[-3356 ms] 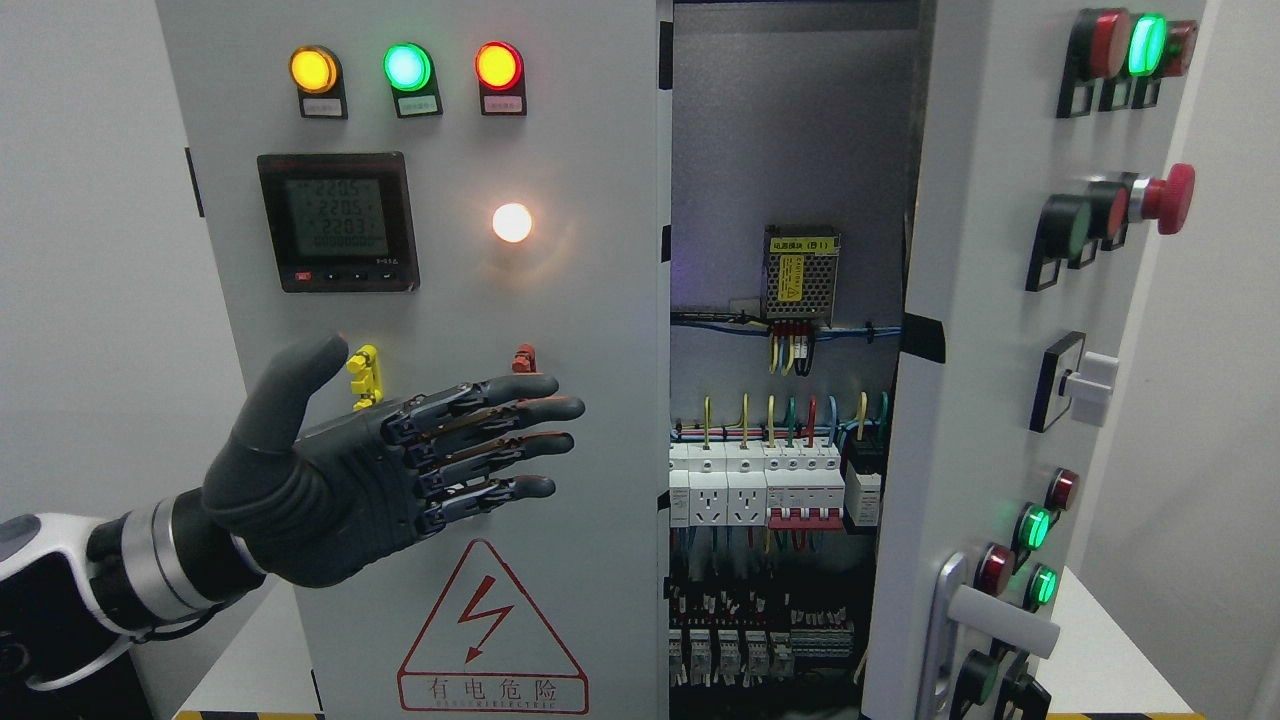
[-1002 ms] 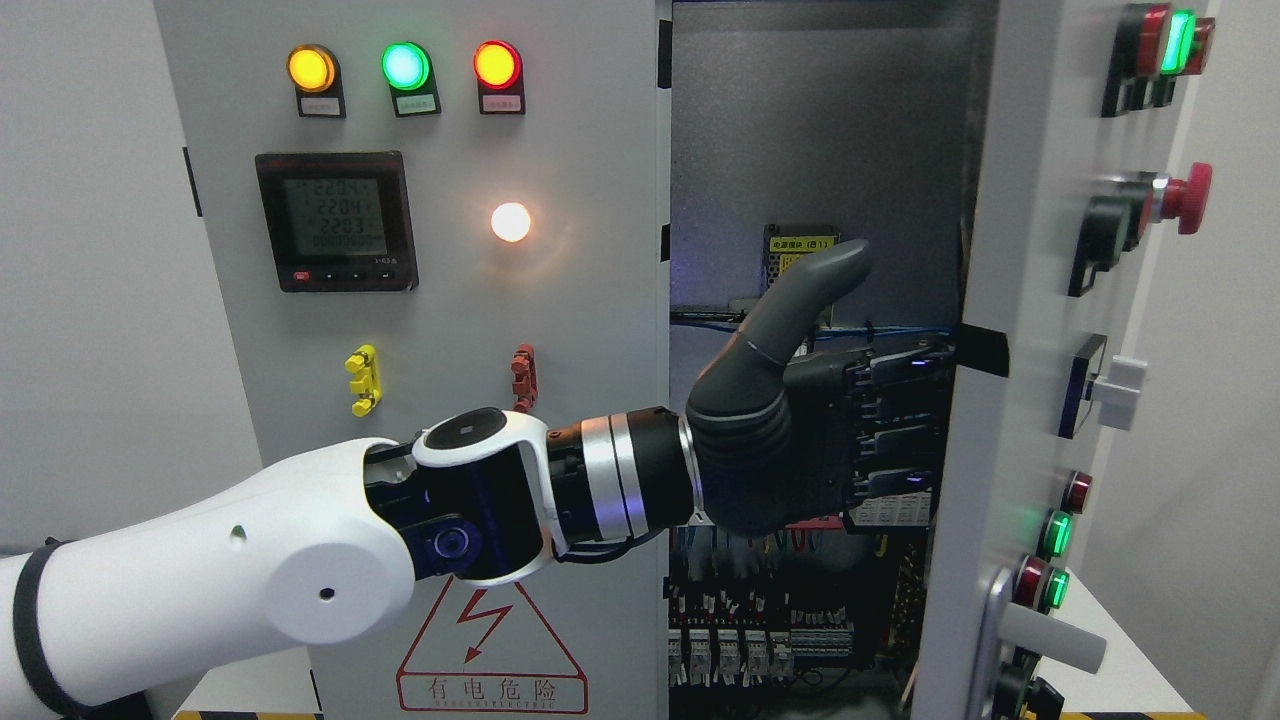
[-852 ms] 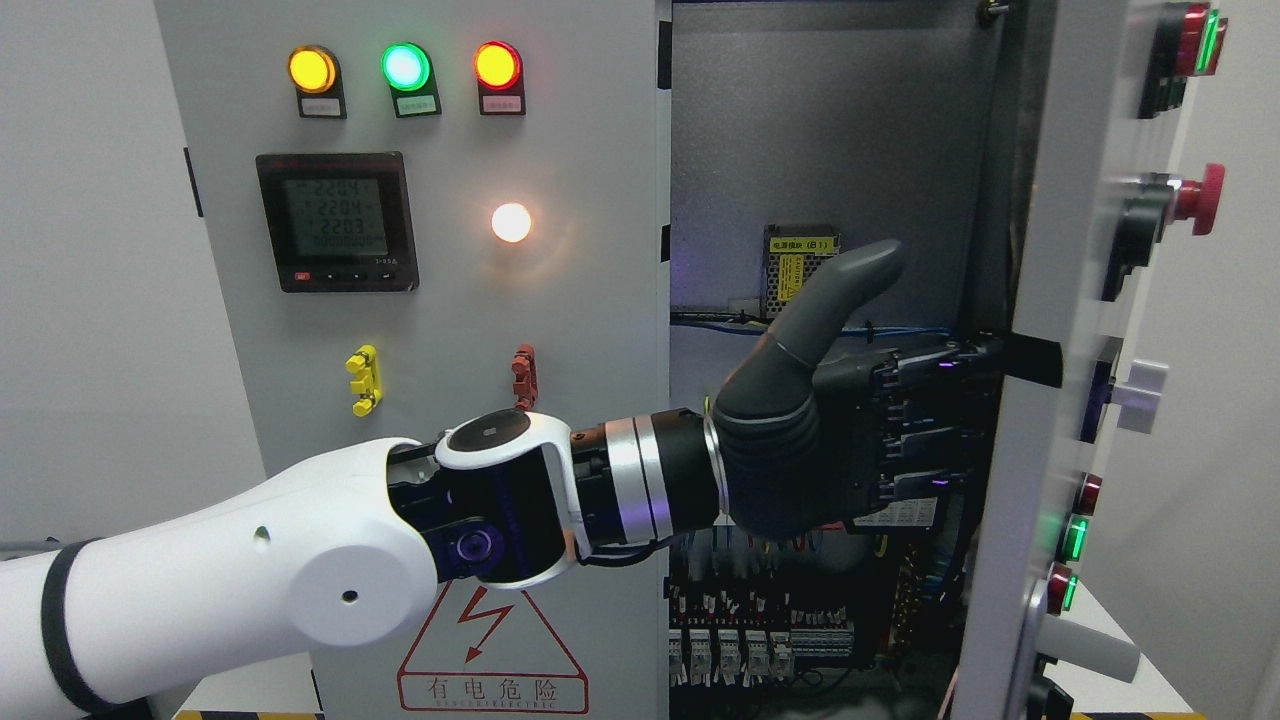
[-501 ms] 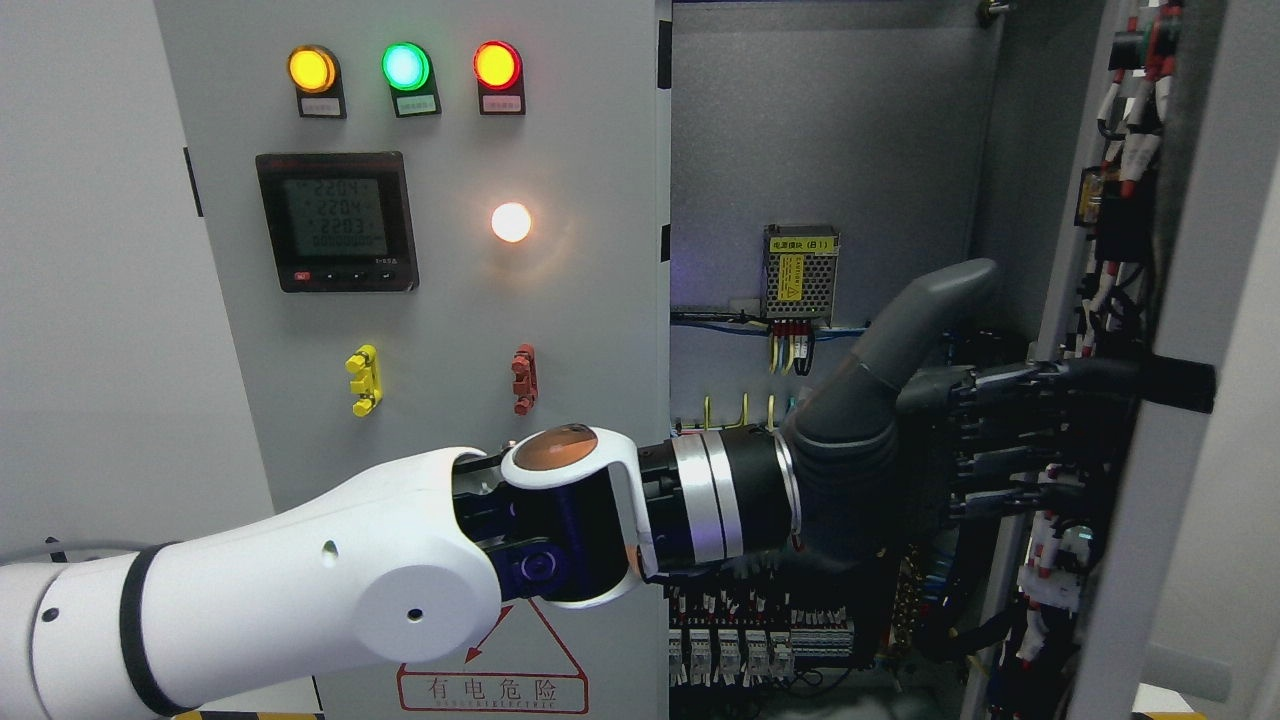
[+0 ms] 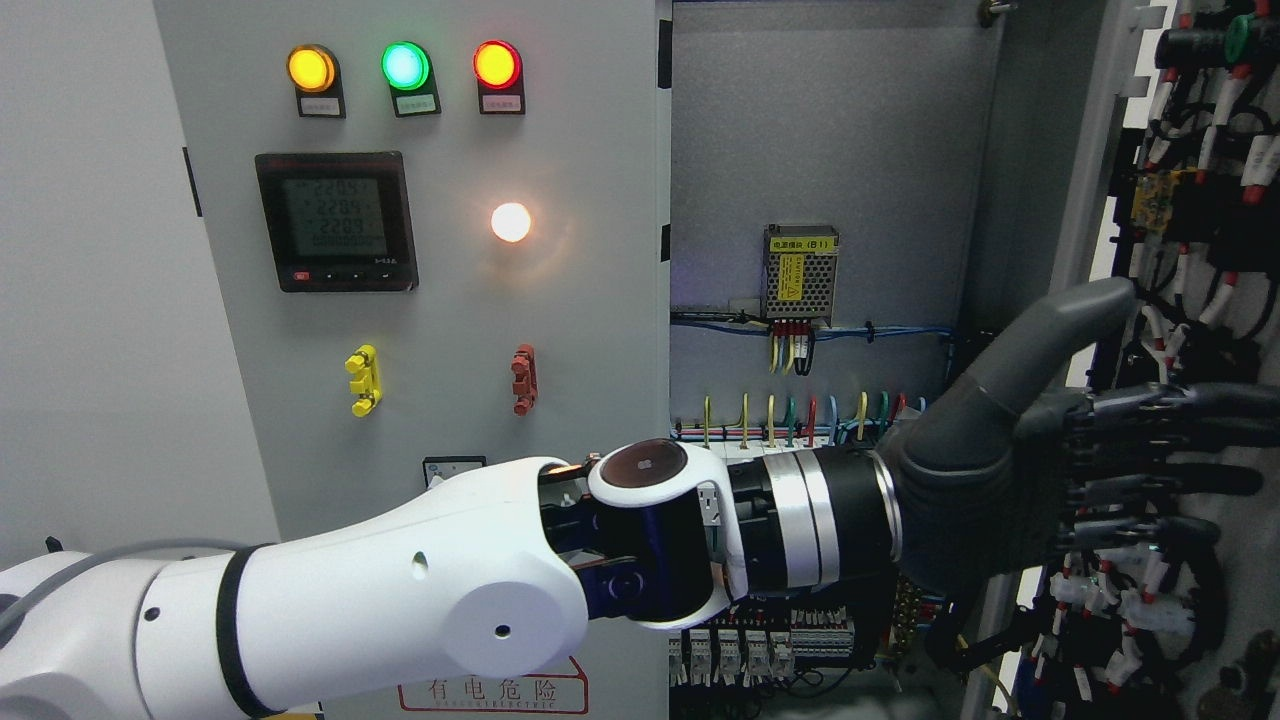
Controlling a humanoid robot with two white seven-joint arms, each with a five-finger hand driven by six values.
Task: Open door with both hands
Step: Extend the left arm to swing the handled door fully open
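The grey cabinet's right door (image 5: pixel 1215 230) is swung wide open, so its inner side with black wiring and white connectors faces me at the far right. My left arm comes in from the lower left and reaches across the opening. My left hand (image 5: pixel 1140 450) lies with straight, spread fingers (image 5: pixel 1200 480) against that inner side, thumb raised, holding nothing. The left door (image 5: pixel 560 330) stays shut, with three lit lamps, a meter and a warning triangle on it. My right hand is out of view.
Inside the cabinet (image 5: pixel 820 130) there is a mesh-cased power supply (image 5: pixel 800 260), coloured wires and rows of breakers (image 5: pixel 760 635) at the bottom. A pale wall (image 5: pixel 90 300) stands to the left of the cabinet.
My left hand travelled from in front of the left door into the gap and pushed right. The right door swung from slightly ajar to wide open, its button face turning away and its wired inner side showing.
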